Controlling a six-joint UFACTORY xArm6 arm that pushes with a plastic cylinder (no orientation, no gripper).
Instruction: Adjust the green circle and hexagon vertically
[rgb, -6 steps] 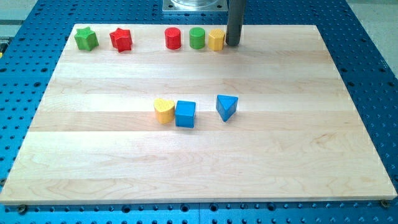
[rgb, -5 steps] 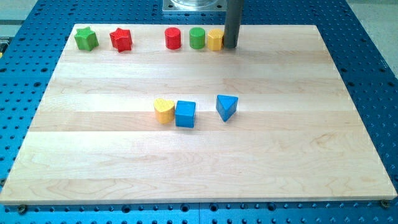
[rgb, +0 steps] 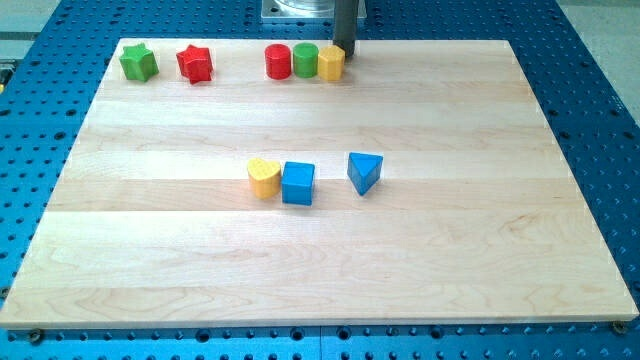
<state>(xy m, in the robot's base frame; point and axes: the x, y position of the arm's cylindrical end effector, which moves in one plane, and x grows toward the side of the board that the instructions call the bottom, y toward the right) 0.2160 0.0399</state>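
1. My tip (rgb: 343, 52) sits at the top of the frame, touching the upper right side of the yellow hexagon (rgb: 331, 63); there is no claw here to open or close, only the rod.
2. The hexagon presses against the green circle (rgb: 306, 60), which in turn touches the red cylinder (rgb: 278, 61), all in one row running left from the tip.
3. The table (rgb: 450, 250) edge lies just above that row, so there is no room upward; open wood lies below.
4. Any vertical shift, I judge, must go downward, with the tip coming from above each block.
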